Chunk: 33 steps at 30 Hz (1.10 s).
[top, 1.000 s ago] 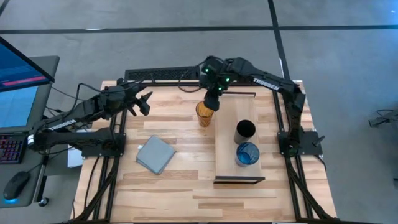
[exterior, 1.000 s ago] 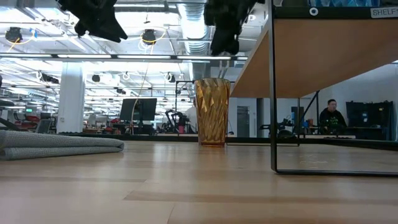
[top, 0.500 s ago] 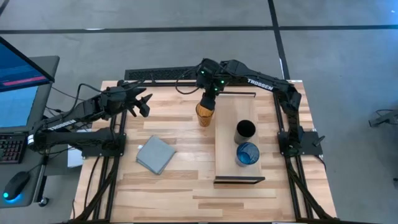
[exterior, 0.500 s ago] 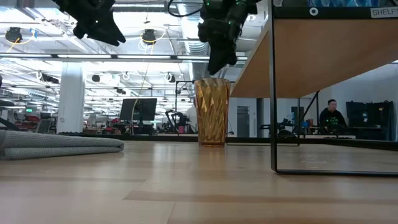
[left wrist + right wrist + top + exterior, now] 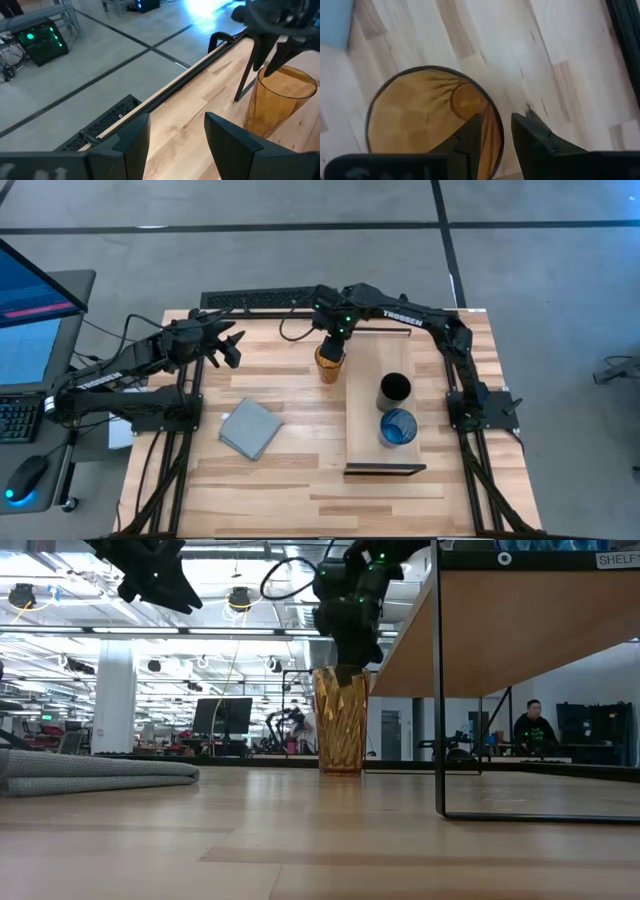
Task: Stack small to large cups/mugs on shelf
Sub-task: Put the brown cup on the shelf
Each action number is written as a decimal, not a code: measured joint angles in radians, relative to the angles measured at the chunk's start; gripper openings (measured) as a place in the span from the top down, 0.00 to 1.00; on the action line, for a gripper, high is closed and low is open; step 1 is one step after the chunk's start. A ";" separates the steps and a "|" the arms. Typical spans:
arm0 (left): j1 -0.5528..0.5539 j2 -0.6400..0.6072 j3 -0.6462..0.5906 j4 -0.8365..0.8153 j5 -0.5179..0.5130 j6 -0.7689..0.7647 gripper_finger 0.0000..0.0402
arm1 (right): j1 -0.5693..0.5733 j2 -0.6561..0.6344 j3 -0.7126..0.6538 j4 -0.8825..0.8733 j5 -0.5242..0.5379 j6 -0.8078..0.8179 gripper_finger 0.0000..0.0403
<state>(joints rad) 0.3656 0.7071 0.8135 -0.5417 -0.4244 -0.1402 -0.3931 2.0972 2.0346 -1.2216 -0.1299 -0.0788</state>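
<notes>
Three cups appear in the high view: an amber tumbler (image 5: pixel 328 364) standing on the slatted table (image 5: pixel 290 480) just left of the shelf (image 5: pixel 365 430), and a black cup (image 5: pixel 394 390) and a blue cup (image 5: pixel 398 426) standing one behind the other on the shelf board, right of centre in the frame. The right gripper (image 5: pixel 336 346) sits directly over the tumbler's rim near the upper centre of the frame. In the right wrist view its fingers (image 5: pixel 532 137) are parted by a narrow gap that straddles the tumbler's wall, one finger inside the mouth and one outside; whether they press on the glass cannot be told. The low view shows the same gripper (image 5: pixel 345 652) at the tumbler's (image 5: pixel 341 720) top edge, with the tumbler upright on the table. The left gripper (image 5: pixel 230 345) hangs open and empty above the table's upper-left area, well apart from the cups. A grey-blue folded cloth (image 5: pixel 250 428) lies on the table left of the shelf.
</notes>
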 joint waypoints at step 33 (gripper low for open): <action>0.000 0.000 0.000 -0.001 -0.001 0.000 0.55 | 0.001 0.019 0.017 -0.061 -0.022 -0.034 0.97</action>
<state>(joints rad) 0.3653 0.7071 0.8135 -0.5426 -0.4252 -0.1398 -0.3923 2.1165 2.0520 -1.2826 -0.1519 -0.1131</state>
